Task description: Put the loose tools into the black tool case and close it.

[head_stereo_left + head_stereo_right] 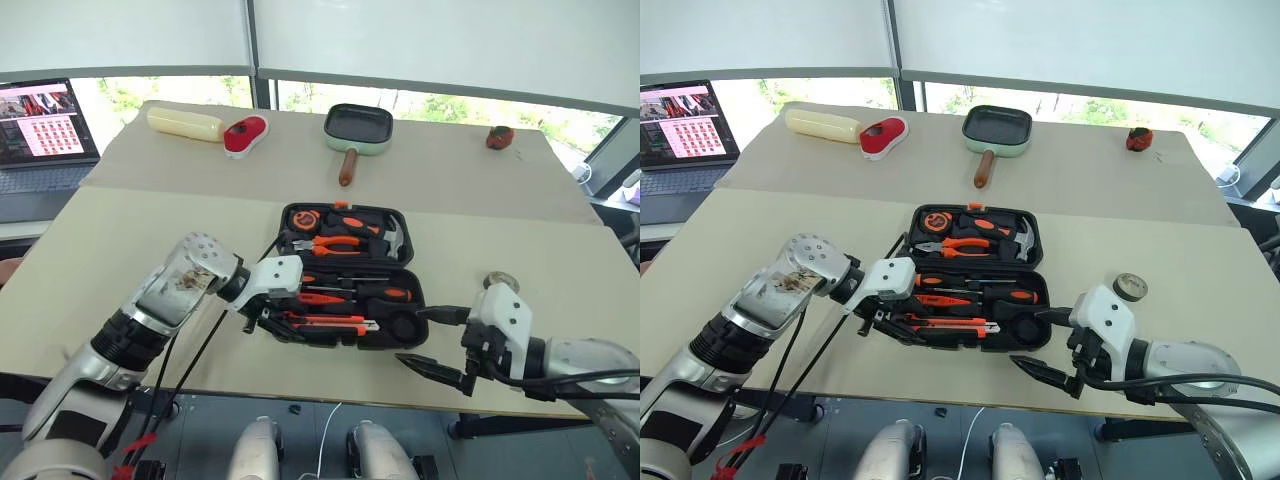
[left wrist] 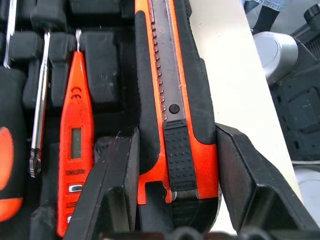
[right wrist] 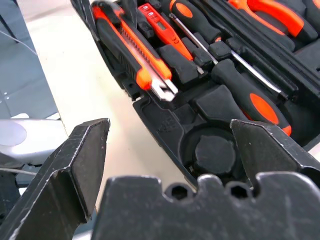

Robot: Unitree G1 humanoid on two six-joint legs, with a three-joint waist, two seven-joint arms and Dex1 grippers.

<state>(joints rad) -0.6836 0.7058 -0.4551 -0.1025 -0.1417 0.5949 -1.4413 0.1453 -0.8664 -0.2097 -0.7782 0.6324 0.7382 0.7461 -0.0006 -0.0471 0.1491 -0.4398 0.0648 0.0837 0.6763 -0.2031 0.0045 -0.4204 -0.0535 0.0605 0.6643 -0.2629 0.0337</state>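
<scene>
The black tool case (image 1: 292,218) lies open in the middle of the table. Its near half holds two black-and-orange screwdrivers (image 1: 385,293), the thin orange tester (image 2: 75,150) and the orange-black utility knife (image 2: 172,100). My left gripper (image 1: 268,318) is at the case's near left end, shut on the knife's butt, with a finger (image 2: 117,175) against each side. The knife lies along the front recess. The small black tape roll (image 1: 501,281) sits on the table right of the case. My right gripper (image 1: 412,335) stands open by the case's near right corner, facing the empty round recess (image 3: 215,152).
Orange pliers (image 1: 335,245) and a silver hammer (image 1: 392,238) fill the case's far half. At the back stand a pale-green pan (image 1: 358,127), a red-and-white object (image 1: 245,134), a cream cylinder (image 1: 185,123) and a small red item (image 1: 500,137). A laptop (image 1: 40,125) is far left.
</scene>
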